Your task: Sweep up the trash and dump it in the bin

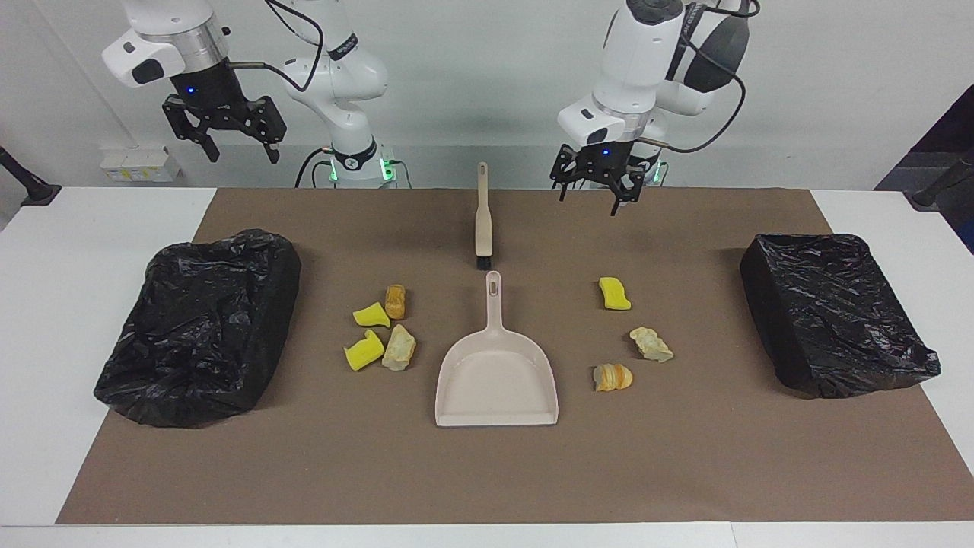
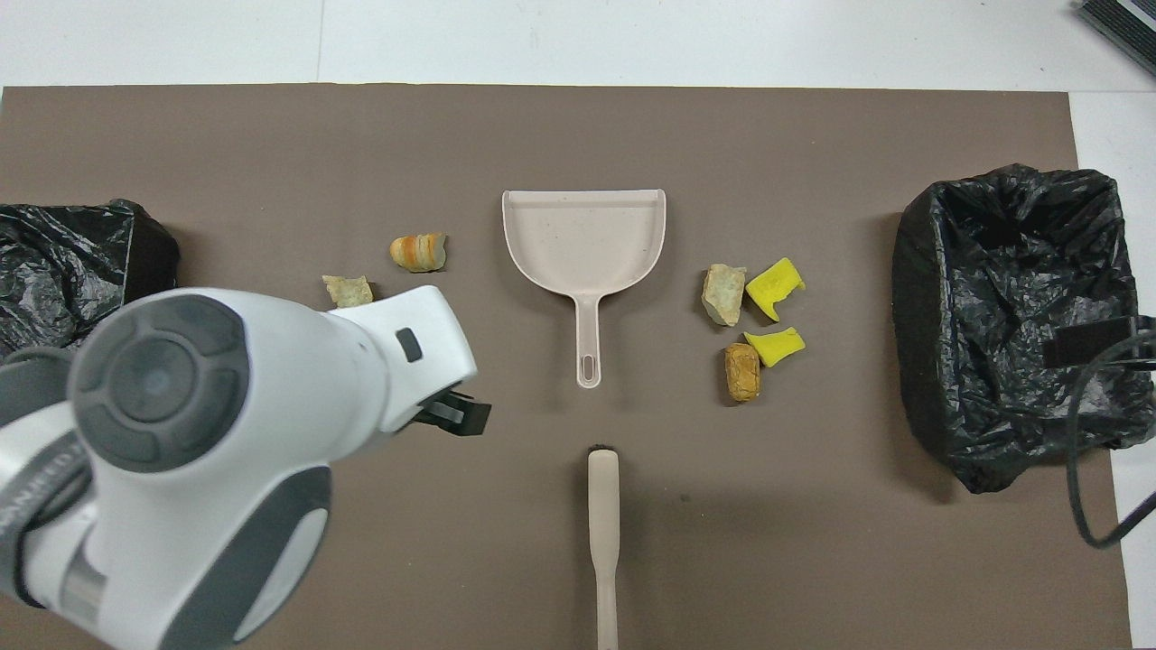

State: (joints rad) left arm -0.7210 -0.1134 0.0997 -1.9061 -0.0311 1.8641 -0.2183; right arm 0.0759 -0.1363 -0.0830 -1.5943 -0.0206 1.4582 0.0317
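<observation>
- The beige dustpan (image 1: 496, 380) is lying flat at the middle of the brown mat (image 1: 685, 457), its handle pointing toward the robots.
- The brush (image 1: 482, 217) is lying just nearer to the robots than the dustpan's handle, in line with it.
- The trash is sitting in two clusters beside the dustpan: four pieces (image 1: 383, 335) toward the right arm's end, three pieces (image 1: 628, 335) toward the left arm's end.
- Two black-lined bins are standing well apart from the dustpan, one (image 1: 199, 323) at the right arm's end, one (image 1: 833, 312) at the left arm's.
- The left gripper (image 1: 598, 192) is hanging over the mat near the brush, jaws spread, gripping nothing.
- The right gripper (image 1: 225, 141) is waiting high up, above its bin, jaws wide and empty.
</observation>
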